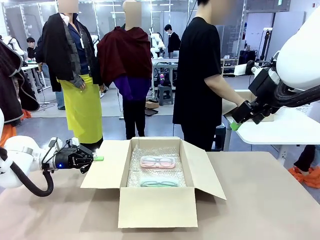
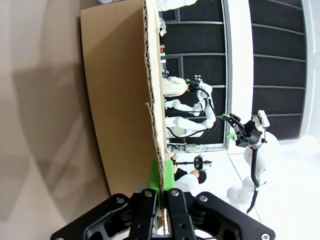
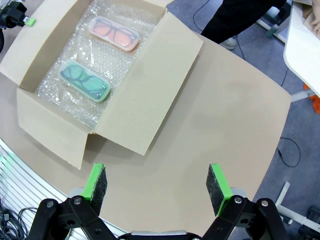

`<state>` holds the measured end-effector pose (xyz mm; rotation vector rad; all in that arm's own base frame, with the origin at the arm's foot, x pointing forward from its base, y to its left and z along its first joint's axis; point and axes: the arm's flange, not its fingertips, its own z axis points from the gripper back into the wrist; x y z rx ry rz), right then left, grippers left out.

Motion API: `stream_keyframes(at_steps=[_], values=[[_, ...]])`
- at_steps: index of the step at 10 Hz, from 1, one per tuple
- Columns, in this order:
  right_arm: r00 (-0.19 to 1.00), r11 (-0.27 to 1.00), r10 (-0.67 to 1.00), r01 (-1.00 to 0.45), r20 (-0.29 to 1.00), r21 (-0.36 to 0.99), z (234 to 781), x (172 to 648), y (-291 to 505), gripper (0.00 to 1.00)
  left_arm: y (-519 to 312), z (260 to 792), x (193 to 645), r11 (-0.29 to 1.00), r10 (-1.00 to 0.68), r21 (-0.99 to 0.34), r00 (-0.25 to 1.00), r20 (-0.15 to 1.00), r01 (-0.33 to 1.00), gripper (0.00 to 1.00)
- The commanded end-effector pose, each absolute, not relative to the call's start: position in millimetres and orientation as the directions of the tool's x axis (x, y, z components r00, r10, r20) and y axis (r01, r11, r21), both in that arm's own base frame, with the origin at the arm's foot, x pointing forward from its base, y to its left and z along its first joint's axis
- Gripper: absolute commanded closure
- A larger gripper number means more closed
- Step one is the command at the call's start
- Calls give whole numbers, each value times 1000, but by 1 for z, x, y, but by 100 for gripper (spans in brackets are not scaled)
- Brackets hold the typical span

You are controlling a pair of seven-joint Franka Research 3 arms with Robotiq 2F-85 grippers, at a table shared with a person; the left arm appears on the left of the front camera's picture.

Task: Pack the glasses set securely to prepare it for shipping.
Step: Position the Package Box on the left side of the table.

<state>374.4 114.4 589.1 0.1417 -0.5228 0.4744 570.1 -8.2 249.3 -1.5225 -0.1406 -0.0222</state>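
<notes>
An open cardboard box [image 1: 150, 205] stands mid-table, lined with bubble wrap [image 1: 150, 174]. The glasses set lies inside on the wrap: the pink case [image 1: 157, 161] towards the far side and the teal-green case [image 1: 159, 183] nearer me; from above, the pink case [image 3: 113, 33] and the teal-green case [image 3: 85, 80] lie flat and side by side. My left gripper [image 1: 98, 158] is low at the box's left, and its pads [image 2: 156, 175] are shut on the edge of the spread left flap [image 2: 125, 100]. My right gripper [image 3: 157, 180] hangs high above the table's right part, open and holding nothing.
All the box flaps are spread outwards; the right flap [image 1: 205, 172] slopes over the table. A person in a black shirt [image 1: 200, 75] stands at the far edge, hand [image 1: 241, 104] near my raised right gripper [image 1: 235, 125]. A white side table [image 1: 290, 131] stands at the right.
</notes>
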Motion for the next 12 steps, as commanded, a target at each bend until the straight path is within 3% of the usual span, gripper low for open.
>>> stream_keyframes(at_steps=[1,6,12], values=[[765,887,398,-462,506,1,590,374,117,0,-8,249,570,50,73,-994,992,106,102,97],[765,887,398,-462,506,1,590,374,117,0,73,270,566,54,12,-993,995,102,101,97],[765,887,398,-462,506,1,590,374,117,0,230,274,565,78,96,-989,987,129,122,97]])
